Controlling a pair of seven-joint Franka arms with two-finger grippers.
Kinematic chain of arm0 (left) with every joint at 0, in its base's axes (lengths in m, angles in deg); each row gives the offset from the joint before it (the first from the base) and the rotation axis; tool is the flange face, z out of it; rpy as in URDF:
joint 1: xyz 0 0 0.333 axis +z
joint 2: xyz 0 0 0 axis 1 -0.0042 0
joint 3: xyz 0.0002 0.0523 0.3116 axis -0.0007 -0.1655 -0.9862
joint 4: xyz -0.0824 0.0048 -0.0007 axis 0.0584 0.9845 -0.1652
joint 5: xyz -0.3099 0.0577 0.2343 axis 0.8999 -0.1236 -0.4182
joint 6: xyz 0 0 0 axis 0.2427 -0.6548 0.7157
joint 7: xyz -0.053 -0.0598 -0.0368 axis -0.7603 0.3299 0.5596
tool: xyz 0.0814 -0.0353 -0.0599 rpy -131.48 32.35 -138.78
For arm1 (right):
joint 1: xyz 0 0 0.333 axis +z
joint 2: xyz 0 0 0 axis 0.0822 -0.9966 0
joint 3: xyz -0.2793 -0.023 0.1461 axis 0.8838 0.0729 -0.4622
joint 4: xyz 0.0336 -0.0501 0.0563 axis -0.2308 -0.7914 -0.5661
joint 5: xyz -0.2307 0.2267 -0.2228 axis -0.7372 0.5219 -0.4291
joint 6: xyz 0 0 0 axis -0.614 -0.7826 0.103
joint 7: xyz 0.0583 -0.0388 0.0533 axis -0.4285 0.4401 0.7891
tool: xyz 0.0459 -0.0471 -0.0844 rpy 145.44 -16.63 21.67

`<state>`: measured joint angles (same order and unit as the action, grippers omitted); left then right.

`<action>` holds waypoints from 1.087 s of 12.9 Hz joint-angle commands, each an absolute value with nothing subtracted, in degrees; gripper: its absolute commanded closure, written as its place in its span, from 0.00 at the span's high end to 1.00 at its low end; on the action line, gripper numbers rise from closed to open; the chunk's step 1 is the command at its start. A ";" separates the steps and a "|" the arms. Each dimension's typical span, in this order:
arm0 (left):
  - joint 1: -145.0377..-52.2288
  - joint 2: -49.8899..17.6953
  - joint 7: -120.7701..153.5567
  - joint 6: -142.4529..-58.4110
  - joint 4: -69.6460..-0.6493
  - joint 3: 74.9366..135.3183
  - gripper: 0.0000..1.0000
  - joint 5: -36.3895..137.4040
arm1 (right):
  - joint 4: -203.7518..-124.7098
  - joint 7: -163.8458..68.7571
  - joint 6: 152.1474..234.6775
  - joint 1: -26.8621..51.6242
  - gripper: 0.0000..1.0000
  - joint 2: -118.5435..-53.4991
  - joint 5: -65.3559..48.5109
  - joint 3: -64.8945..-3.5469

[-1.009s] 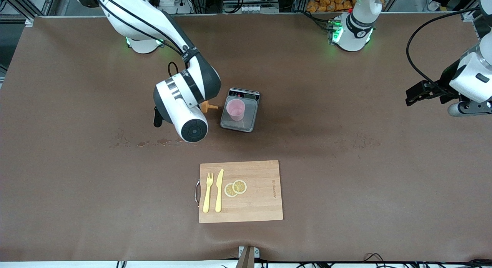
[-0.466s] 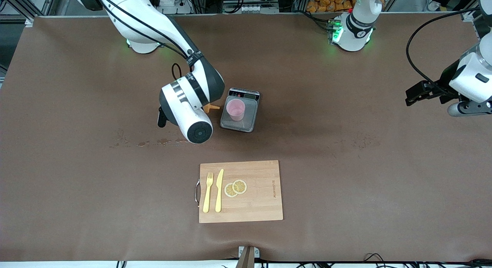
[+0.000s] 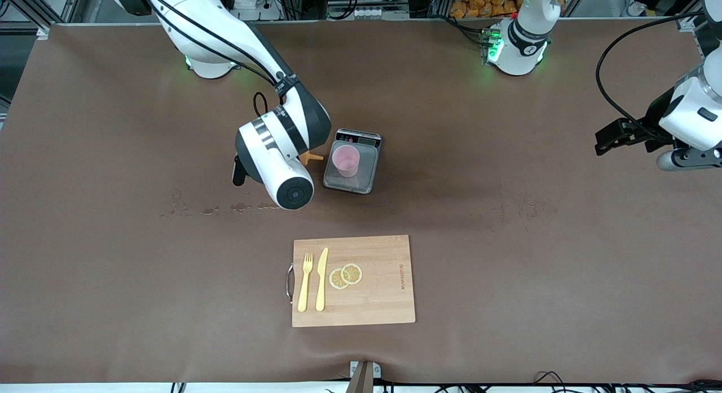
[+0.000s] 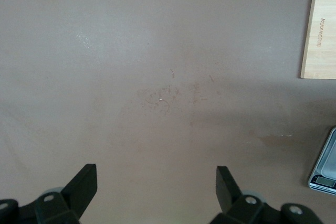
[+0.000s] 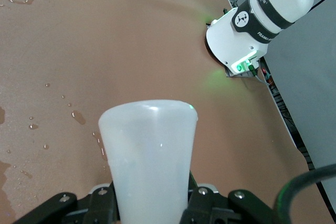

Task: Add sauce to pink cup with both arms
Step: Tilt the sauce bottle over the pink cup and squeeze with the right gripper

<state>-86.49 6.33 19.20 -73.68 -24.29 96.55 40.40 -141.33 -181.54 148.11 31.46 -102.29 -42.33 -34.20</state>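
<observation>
Sauce clamped in right pincer beside pink cup; left pincer wide, waiting.

A brown mat covers my bench, marked with small wet stains toward the right arm's end. Along its upper edge I see aluminium framing, cables and a stack of orange packets, with even overhead light throughout.

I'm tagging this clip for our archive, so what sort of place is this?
Most likely a robotics lab set up as a mock kitchen: two white jointed robot arms bolted to a brown-covered table, aluminium framing along its edge, and a wooden cutting board with yellow cutlery.
</observation>
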 commanded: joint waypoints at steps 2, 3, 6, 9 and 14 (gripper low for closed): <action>-86.59 7.15 18.91 -73.27 -24.82 96.29 1.00 41.52 | -140.18 -182.74 146.35 32.55 0.06 -102.90 -44.04 -34.31; -86.59 7.15 18.91 -73.27 -24.82 96.29 1.00 41.52 | -140.27 -182.74 146.43 32.55 0.05 -102.90 -44.12 -34.31; -86.59 7.24 18.91 -73.27 -24.82 96.29 1.00 41.52 | -140.27 -182.83 146.61 32.55 0.00 -102.99 -44.13 -34.31; -86.59 7.15 18.91 -73.27 -24.73 96.29 1.00 41.52 | -140.27 -182.74 146.70 32.64 0.00 -102.99 -43.95 -34.31; -86.60 7.06 18.91 -73.27 -24.73 96.29 1.00 41.52 | -139.92 -182.74 146.26 32.64 0.00 -102.90 -44.04 -34.31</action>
